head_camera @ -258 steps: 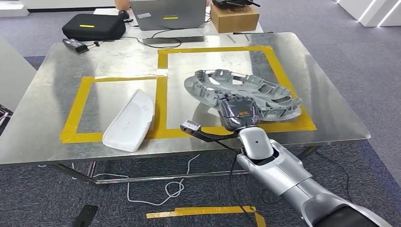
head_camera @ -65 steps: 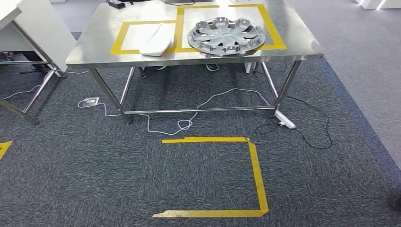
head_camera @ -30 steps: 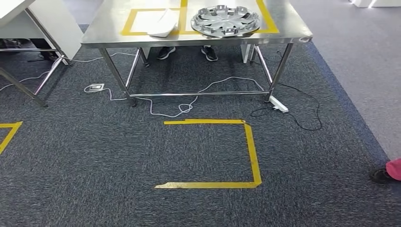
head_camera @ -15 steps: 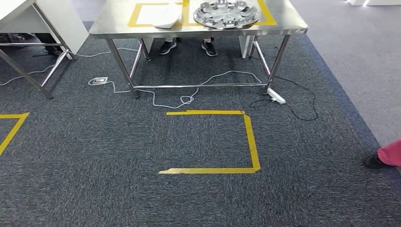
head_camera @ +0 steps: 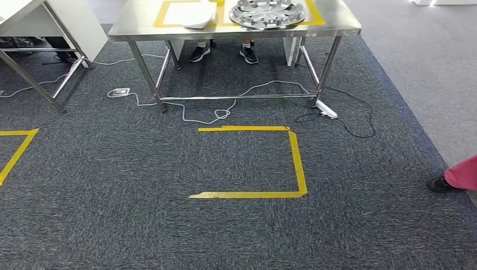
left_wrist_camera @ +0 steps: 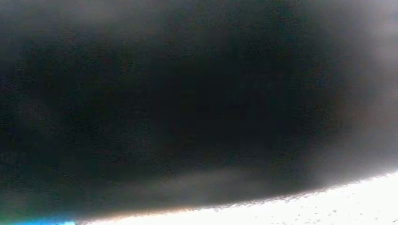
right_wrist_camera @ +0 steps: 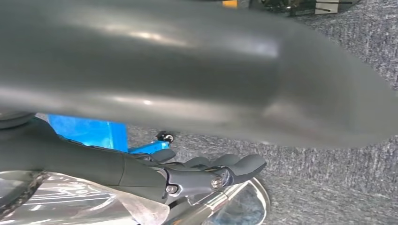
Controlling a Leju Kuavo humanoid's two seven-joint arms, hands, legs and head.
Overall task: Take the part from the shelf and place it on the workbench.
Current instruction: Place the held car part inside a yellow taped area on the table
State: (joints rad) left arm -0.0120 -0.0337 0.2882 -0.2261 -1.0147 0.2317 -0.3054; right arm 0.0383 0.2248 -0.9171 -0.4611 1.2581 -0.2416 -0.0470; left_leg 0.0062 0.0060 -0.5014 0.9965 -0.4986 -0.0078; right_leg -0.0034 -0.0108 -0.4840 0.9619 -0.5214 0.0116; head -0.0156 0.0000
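The silver wheel cover [head_camera: 268, 12] lies flat on the steel workbench [head_camera: 135, 27] at the far end of the head view, inside a yellow tape frame. A white curved part [head_camera: 197, 20] lies beside it to the left in a second frame. I stand well back from the bench, with dark carpet between us. In the right wrist view my right hand [right_wrist_camera: 220, 173] hangs over the carpet, its dark fingers stretched out with nothing in them. The left wrist view is dark and blurred.
A yellow tape outline [head_camera: 298, 163] marks the carpet before the bench. Cables [head_camera: 216, 115] and a power strip [head_camera: 326, 109] lie under it, by a person's shoes [head_camera: 247, 54]. Another table's legs [head_camera: 34, 84] stand left. A pink trouser leg [head_camera: 460, 174] shows at right.
The camera has backed away from the bench. My right hand, which held the wheel cover earlier, has let it go. The pink leg has come in at the right.
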